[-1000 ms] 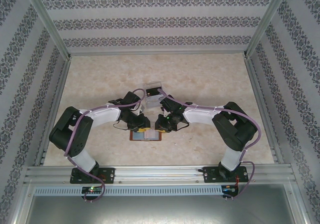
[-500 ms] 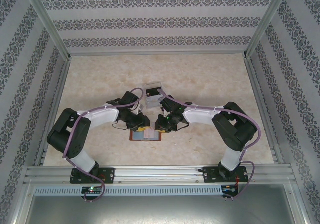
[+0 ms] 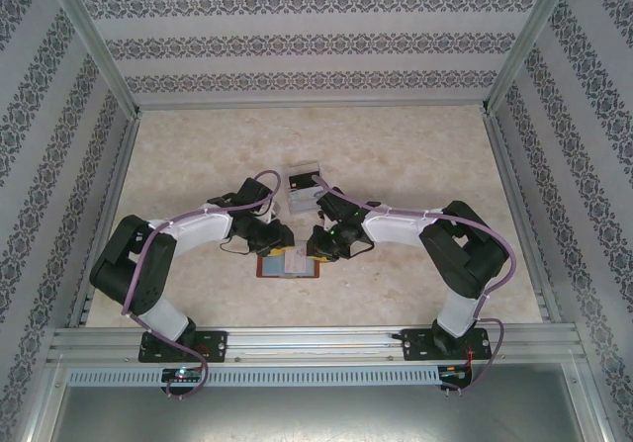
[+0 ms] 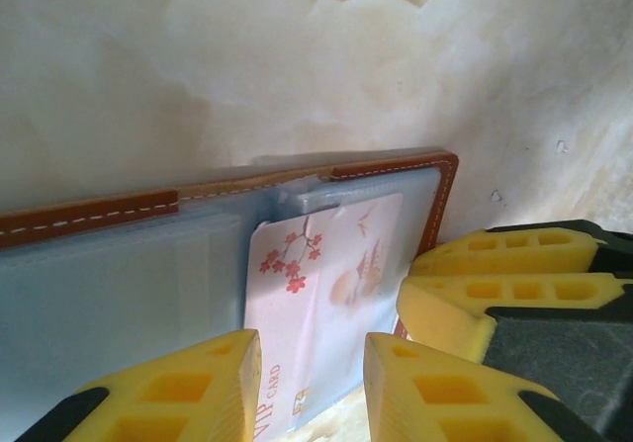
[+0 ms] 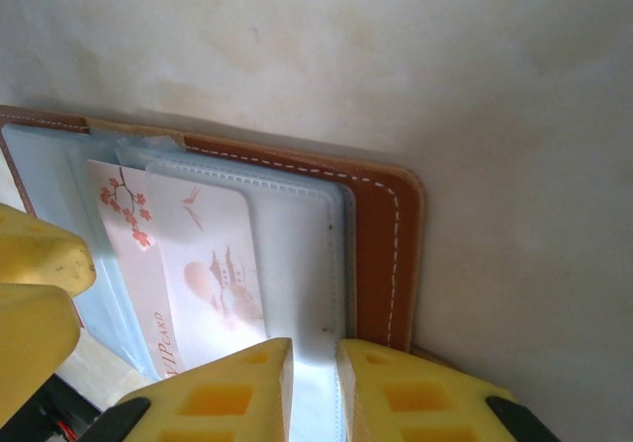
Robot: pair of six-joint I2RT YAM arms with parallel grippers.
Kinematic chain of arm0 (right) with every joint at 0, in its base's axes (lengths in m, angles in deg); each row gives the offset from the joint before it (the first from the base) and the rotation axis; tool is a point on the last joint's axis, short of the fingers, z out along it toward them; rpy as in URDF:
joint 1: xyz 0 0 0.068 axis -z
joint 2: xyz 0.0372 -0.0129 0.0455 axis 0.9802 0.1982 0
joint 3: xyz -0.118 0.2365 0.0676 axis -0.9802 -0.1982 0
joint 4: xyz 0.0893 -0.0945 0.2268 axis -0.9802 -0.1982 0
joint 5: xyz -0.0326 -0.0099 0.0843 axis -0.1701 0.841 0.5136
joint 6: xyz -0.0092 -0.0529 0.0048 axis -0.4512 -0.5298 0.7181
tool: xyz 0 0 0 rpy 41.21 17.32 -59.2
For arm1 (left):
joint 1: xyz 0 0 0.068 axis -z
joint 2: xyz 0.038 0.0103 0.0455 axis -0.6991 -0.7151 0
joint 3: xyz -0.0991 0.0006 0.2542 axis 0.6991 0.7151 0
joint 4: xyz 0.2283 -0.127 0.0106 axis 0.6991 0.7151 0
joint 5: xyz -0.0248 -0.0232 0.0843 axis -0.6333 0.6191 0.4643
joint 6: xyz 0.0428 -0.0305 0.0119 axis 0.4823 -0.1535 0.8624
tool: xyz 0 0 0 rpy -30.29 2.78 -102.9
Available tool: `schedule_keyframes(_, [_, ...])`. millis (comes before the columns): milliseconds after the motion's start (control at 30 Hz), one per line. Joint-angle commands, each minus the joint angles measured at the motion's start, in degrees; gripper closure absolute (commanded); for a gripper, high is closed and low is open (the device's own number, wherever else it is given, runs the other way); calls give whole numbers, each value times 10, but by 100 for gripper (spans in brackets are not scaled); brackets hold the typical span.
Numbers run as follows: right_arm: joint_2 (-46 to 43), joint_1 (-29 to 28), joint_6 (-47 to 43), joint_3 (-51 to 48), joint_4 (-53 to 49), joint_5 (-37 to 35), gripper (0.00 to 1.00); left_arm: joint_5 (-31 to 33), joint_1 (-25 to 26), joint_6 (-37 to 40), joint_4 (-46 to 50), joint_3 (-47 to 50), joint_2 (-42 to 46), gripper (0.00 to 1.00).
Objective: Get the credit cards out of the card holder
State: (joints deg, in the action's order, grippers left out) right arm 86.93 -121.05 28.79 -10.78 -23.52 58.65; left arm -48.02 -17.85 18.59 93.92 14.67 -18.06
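The reddish-brown card holder lies open on the table between both arms. A pale credit card with red blossoms and "VIP CARD" on it sticks partly out of a grey-blue pocket. My left gripper is open, and the card's free end lies in the gap between its yellow fingers. My right gripper is part open over the edge of a pocket sleeve of the card holder. Its fingers show at the right of the left wrist view.
A clear plastic tray stands just behind the two grippers. Metal frame rails run along the near edge and both sides, with patterned walls around. Bare marbled tabletop lies behind and to either side.
The left arm's elbow has swung a little outward to the left, and its wrist has shifted slightly back. The right arm has not moved.
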Motion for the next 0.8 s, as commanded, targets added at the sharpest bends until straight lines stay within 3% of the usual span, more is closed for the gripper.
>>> schedule_keyframes(0, [22, 2, -10, -1, -22, 0, 78, -1, -5, 10, 6, 11, -16, 67])
schedule_keyframes(233, [23, 1, -10, 0, -24, 3, 77, -13, -5, 6, -13, 21, -26, 68])
schedule_keyframes(533, [26, -1, -10, 0, -24, 4, 77, -56, -5, -20, -86, 47, -23, 75])
schedule_keyframes(767, [26, -1, -10, -1, -25, 1, 78, -45, -8, -12, -69, 46, -6, 82])
